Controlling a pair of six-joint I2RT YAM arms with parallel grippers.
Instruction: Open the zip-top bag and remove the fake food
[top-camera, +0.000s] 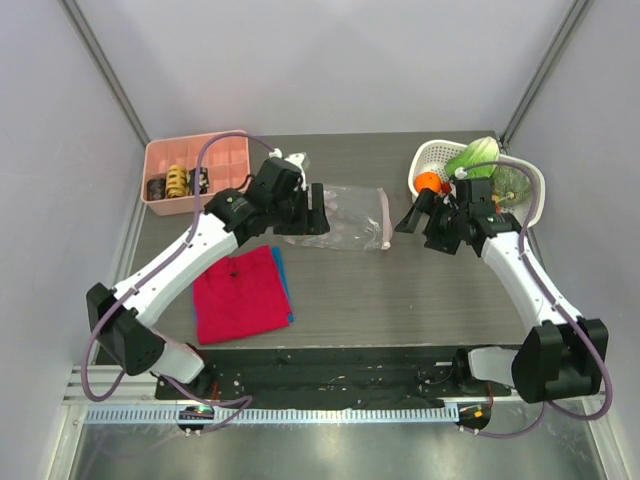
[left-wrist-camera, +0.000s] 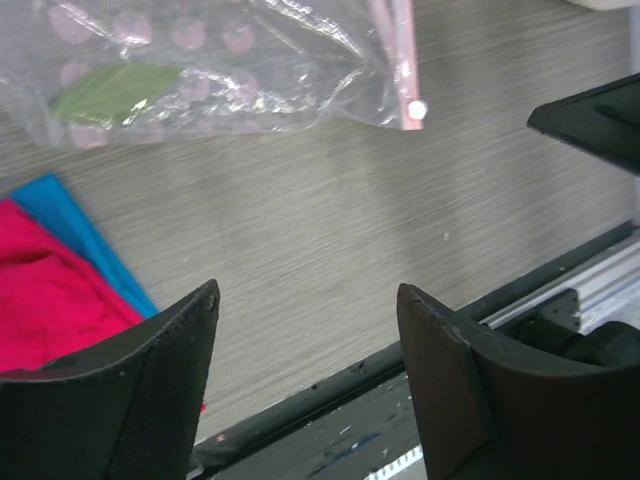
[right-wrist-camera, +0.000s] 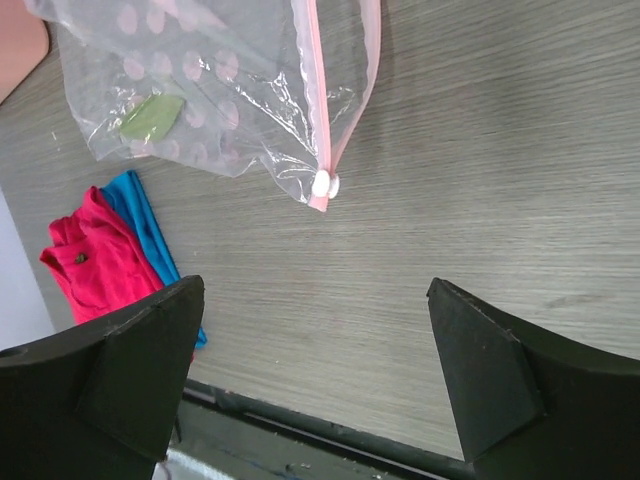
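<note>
While the zip-top bag (top-camera: 352, 216) lies flat on the grey wood-grain surface (top-camera: 430, 300), the two arms face it from either side. The left claw (top-camera: 321, 210) sits at the bag's left edge, and the wrist view shows its fingers (left-wrist-camera: 150, 390) spread wide with nothing between them. The right claw (top-camera: 411, 213) is just beside the bag's right edge, its jaws likewise parted and empty. A pink zip strip (right-wrist-camera: 318, 90) runs along the edge nearest the right claw, with a white slider (right-wrist-camera: 325, 185) at its near end; whether the seal is open cannot be told. Inside the clear, dotted plastic a green leaf (right-wrist-camera: 152, 115) is visible. Behind the right arm a white basket (top-camera: 425, 158) holds an orange ball (top-camera: 433, 181) and green vegetables (top-camera: 473, 157). At the far left a pink tray (top-camera: 222, 158) carries small rolls. Near the left arm a red cloth (top-camera: 238, 295) lies over a blue cloth (top-camera: 283, 275).
</note>
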